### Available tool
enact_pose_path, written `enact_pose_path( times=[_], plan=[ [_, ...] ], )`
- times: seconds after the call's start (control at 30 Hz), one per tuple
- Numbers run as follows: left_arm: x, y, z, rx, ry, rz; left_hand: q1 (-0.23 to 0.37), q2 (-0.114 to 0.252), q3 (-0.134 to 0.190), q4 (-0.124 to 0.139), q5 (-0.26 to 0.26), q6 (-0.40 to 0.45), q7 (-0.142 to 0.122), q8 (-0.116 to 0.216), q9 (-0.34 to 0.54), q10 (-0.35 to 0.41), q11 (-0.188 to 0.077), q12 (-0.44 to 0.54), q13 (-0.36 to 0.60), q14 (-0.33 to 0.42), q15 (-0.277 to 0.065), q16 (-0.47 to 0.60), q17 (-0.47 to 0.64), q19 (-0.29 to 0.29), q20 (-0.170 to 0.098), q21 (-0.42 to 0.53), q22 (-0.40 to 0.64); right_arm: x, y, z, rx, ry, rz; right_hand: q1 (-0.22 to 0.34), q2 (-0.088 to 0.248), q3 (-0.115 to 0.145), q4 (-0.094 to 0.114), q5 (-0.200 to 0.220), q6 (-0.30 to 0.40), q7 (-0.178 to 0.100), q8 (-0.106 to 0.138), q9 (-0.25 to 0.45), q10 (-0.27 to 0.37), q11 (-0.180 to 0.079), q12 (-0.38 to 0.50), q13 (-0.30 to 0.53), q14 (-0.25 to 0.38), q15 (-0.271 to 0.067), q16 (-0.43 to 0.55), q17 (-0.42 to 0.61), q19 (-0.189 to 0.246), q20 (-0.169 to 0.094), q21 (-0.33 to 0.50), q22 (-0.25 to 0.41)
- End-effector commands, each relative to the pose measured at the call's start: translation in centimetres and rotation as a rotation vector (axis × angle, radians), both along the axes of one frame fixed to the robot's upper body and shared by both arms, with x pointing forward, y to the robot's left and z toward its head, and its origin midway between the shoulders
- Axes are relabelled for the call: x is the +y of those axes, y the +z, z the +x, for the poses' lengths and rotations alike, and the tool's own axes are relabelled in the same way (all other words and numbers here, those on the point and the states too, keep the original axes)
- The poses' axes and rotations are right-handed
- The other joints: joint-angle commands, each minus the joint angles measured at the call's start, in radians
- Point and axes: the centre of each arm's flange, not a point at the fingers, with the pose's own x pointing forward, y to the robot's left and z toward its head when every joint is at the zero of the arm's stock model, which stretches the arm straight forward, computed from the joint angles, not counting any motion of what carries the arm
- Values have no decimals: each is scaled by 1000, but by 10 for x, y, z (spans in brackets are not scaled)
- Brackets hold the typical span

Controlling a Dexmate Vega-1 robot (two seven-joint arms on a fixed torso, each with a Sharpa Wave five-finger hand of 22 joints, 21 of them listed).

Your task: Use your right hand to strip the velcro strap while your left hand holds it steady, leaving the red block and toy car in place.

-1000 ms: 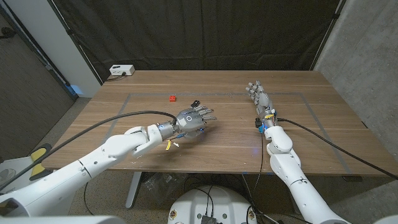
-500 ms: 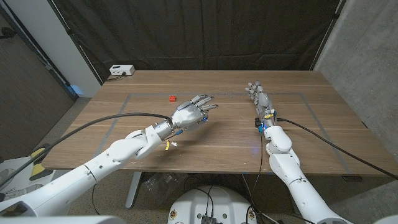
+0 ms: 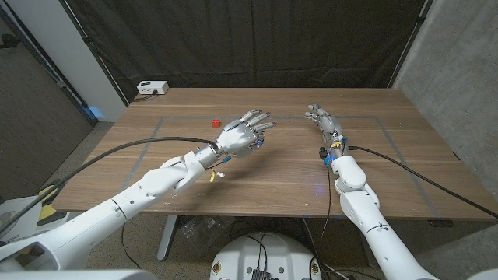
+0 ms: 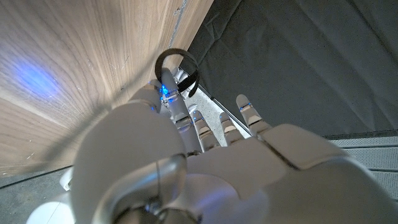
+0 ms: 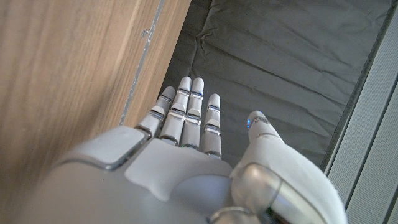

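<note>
Up over the table's middle, the velcro strap (image 4: 177,70) shows as a dark loop at the left hand's (image 3: 240,138) fingertips.

Those fingers grip the loop (they reach forward, slightly spread, and the hand hangs above the wood). Just beside it, toward the far left, sits the red block (image 3: 215,122), apart from the hand. Across an open stretch of boards the right hand (image 3: 322,120) stands near the far right side, fingers partly bent and together, holding nothing. Wide bare room lies along the wooden table (image 3: 389,167) at its near edge. Behind the far edge hangs a dark curtain (image 3: 257,43); a small white box (image 3: 152,88) sits at the far left corner.
</note>
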Motion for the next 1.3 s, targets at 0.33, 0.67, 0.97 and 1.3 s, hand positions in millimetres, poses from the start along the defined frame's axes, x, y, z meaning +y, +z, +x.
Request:
enact_pose_path(
  times=[0.33,0.67,0.97,1.3],
  plan=[
    [-20,31,9,1,5,60,-16,-6,-29,13,59,34,-50,10,-7,-18,-2,-3,14,-40,-16,-6,5,-99,82,-32,8,4,7,-34,-15,-208,-220,151,1,41,-61,-2,23,-65,5,4,-16,-85,-1,12,-32,-65,5,30,10,-4,28,16],
    [-29,42,9,-21,0,68,-25,-11,-54,27,106,27,-51,10,-15,-96,33,-26,20,-97,35,-13,6,-167,97,-59,7,8,8,-41,11,-253,-325,252,-48,30,-63,-17,42,-119,8,5,-16,-170,3,19,-38,-94,8,41,6,-10,42,22],
    [-40,56,11,-12,5,92,-26,-11,-62,31,122,29,-51,13,-15,-115,40,-29,18,-125,54,-17,8,-179,97,-65,7,17,13,-46,14,-250,-400,311,-79,4,-56,-9,64,-179,11,6,2,-239,16,25,-52,-135,11,55,-3,-39,48,26],
    [-51,73,21,77,4,120,-26,-10,-68,35,133,26,-52,12,-16,-129,50,-30,17,-149,66,-19,9,-191,97,-71,7,23,13,-49,19,-290,-442,375,-74,-12,-50,1,93,-219,19,8,25,-279,33,34,-46,-175,27,76,-6,-76,57,30]
  ],
)
